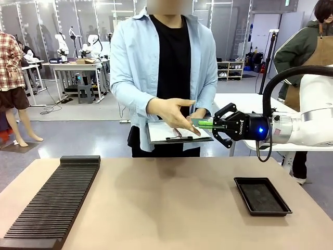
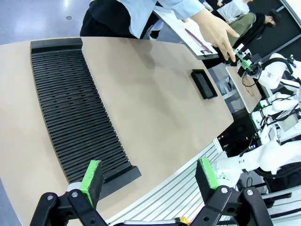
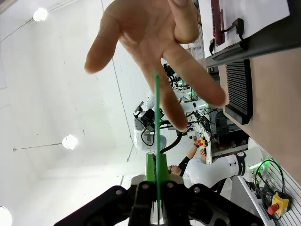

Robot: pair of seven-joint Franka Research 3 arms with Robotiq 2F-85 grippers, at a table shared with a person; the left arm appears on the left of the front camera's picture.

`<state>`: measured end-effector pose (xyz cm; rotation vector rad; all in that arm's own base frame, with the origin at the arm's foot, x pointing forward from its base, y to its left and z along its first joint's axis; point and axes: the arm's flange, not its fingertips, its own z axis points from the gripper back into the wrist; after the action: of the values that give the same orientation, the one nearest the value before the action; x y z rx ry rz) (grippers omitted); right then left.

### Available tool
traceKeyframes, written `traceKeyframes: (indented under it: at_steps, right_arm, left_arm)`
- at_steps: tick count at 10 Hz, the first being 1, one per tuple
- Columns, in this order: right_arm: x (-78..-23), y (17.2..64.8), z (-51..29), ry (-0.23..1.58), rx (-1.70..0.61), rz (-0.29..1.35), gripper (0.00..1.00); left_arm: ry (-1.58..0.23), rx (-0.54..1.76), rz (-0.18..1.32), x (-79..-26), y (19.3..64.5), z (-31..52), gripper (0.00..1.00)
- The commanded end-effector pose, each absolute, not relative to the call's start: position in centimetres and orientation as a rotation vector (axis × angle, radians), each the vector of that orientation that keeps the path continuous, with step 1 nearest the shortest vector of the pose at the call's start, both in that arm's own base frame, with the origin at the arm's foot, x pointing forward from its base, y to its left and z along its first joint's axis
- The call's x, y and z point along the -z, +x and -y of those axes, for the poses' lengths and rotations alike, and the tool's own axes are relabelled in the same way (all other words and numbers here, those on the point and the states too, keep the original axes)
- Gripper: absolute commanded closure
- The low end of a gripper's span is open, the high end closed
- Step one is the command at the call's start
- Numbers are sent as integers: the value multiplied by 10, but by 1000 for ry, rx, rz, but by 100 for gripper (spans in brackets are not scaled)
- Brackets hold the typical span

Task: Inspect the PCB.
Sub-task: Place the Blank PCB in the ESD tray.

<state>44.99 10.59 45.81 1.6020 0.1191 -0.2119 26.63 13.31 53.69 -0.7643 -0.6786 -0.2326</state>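
The PCB (image 1: pixel 202 123) is a thin green board held level above the table's far edge, with my right gripper (image 1: pixel 214 125) shut on its near end. In the right wrist view the PCB (image 3: pixel 156 108) shows edge-on as a green line rising from the shut right gripper (image 3: pixel 156 165). A person's hand (image 1: pixel 174 112) reaches onto the board, its fingers (image 3: pixel 188 75) spread across the board's far end. Over the table's near corner my left gripper (image 2: pixel 149 174) stands open, with nothing between its green pads (image 2: pixel 91 176).
The person holds a white clipboard (image 1: pixel 177 133) with a pen under the board. A black slotted rack (image 1: pixel 52 203) lies at the table's left. A black tray (image 1: pixel 263 196) sits at the right. Bare tabletop (image 1: pixel 166 208) lies between them.
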Motion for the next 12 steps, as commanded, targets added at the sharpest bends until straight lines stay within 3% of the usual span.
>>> traceKeyframes:
  at_steps: [1, 12]
  right_arm:
    - [-460, 449, -107, 1602, 208, -117, 100]
    - [-460, 449, -107, 1602, 208, -117, 100]
  left_arm:
    - [-746, 220, 661, -541, 268, -135, 0]
    - [-746, 220, 661, -541, 268, -135, 0]
